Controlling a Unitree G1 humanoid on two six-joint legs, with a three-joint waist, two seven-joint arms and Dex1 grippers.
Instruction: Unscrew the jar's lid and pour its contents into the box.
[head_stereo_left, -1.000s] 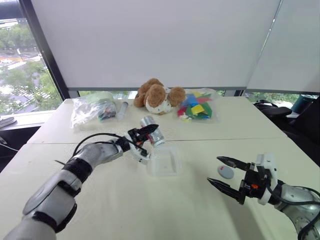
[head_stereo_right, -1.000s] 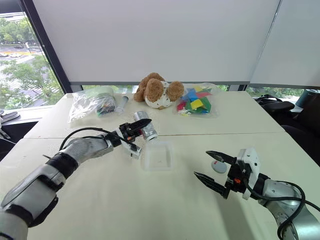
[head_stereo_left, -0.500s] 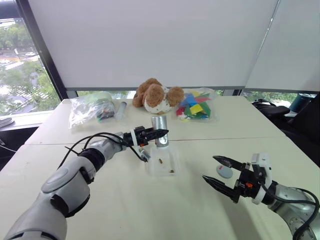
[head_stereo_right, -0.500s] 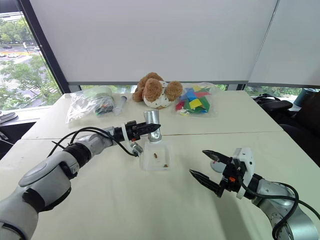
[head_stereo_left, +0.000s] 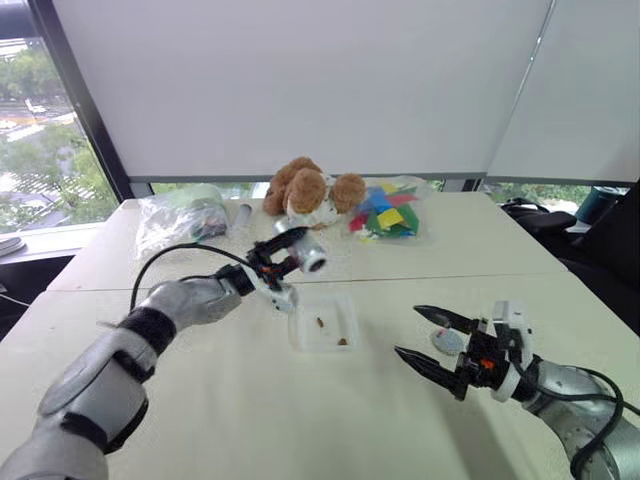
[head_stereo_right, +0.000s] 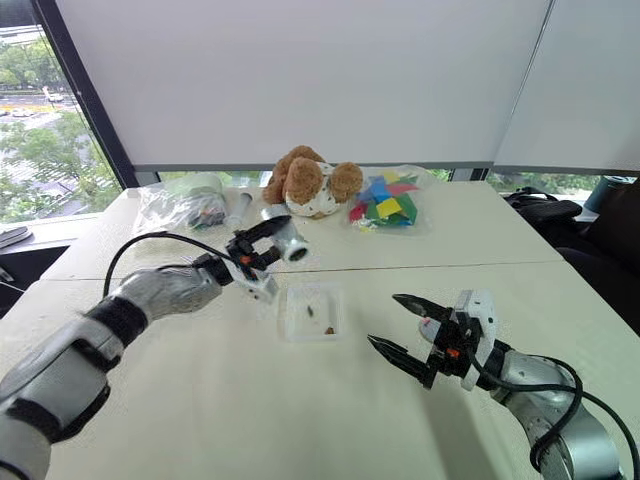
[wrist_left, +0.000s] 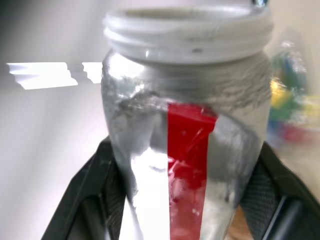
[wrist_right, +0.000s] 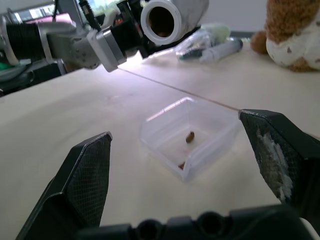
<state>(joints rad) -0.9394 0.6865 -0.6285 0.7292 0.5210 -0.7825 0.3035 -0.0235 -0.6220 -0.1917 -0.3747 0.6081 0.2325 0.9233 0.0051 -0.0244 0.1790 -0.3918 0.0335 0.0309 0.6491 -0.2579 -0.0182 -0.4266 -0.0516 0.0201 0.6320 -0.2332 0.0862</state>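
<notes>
My left gripper (head_stereo_left: 292, 250) is shut on the jar (head_stereo_left: 303, 252), a small clear-greyish cylinder with a red stripe (wrist_left: 187, 150). The jar hangs above the table to the left of and beyond the box, lying nearly level, and its open mouth (wrist_right: 162, 17) faces my right gripper. The box (head_stereo_left: 325, 322), a shallow clear tray, stands mid-table with a few brown bits of the contents (head_stereo_left: 319, 322) in it. To the right of the box my right gripper (head_stereo_left: 406, 331) stands open and holds nothing. The grey lid (head_stereo_left: 445, 342) lies on the table just behind the right gripper's fingers.
At the back of the table sit a brown teddy bear (head_stereo_left: 305, 192), a clear bag of coloured blocks (head_stereo_left: 390, 210), a clear bag of items (head_stereo_left: 185, 215) and a grey tube (head_stereo_left: 243, 212). A chair (head_stereo_left: 540, 220) stands off the right edge.
Brown bits fell into the box as the jar tipped upside down over it. Since then my left gripper has rolled the jar back to nearly level and drawn it left and up.
</notes>
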